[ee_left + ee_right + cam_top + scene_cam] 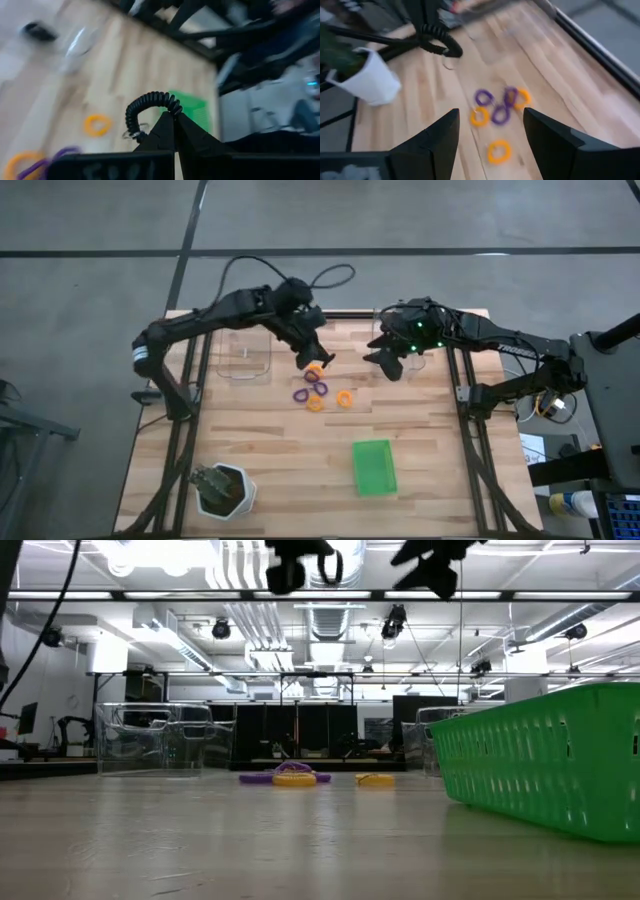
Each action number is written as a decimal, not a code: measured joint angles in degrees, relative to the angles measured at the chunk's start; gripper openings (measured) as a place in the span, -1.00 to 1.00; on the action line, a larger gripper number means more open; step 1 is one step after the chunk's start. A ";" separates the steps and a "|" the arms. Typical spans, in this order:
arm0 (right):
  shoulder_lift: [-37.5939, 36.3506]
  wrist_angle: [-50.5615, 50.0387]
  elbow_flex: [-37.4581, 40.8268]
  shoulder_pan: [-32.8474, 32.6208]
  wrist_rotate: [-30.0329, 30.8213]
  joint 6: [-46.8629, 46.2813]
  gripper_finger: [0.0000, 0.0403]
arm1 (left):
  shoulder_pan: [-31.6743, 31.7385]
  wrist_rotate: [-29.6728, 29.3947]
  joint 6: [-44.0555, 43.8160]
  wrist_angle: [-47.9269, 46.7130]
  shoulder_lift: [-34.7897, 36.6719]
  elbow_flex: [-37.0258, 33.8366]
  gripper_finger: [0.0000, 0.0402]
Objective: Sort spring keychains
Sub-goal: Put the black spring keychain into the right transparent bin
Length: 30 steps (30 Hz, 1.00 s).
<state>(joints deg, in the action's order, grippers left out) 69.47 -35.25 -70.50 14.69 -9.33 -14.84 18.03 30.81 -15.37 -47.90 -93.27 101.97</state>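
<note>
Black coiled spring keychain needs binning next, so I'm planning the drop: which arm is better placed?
Left. Its gripper is already shut on the black coiled spring keychain, held above the table. The right gripper hangs open and empty over the purple and orange loops.

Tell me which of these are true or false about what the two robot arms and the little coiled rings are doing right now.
1. The left gripper holds a black spring keychain. True.
2. The right gripper is shut on a purple ring. False: it is open and empty.
3. The green tray holds several rings. False: it looks empty.
4. Purple and orange keychains lie on the table. True.
</note>
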 joint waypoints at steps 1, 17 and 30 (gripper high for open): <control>0.00 1.56 0.00 -0.72 -0.18 0.98 0.07 | -0.15 1.45 -0.79 1.38 0.70 0.00 -1.00; 0.03 17.88 0.00 -8.42 -0.20 6.03 0.07 | -4.14 5.69 -7.25 13.05 2.35 -0.04 -1.00; 3.30 24.21 -0.11 -9.94 0.49 5.27 0.05 | -4.66 6.79 -8.77 16.41 1.95 -0.11 -1.00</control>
<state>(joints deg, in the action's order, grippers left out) 72.77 -11.05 -70.61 4.75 -8.84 -9.56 13.37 37.60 -24.14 -31.48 -91.32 101.86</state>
